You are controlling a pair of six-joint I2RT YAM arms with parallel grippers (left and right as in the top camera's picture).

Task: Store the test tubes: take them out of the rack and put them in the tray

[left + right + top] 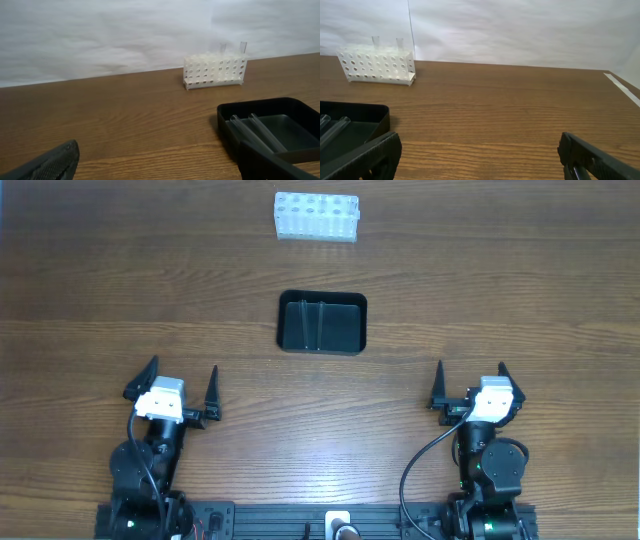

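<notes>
Test tubes (243, 47) outstanding: two upright in rack (316, 217), far centre; tray (322, 352), just nearer, holds two.
Left gripper (183, 366) and right gripper (470, 367) sit near, jaws apart; advise gripping one tube high and lifting vertically clear.

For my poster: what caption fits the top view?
Open left gripper and open right gripper before tray holding tubes, rack beyond.

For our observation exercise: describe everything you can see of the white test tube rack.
The white perforated plastic rack is a long block with rows of round holes. It stands upright on the brown wooden table, beyond the black rectangular tray and apart from it. Two clear test tubes stand upright in it.
</notes>
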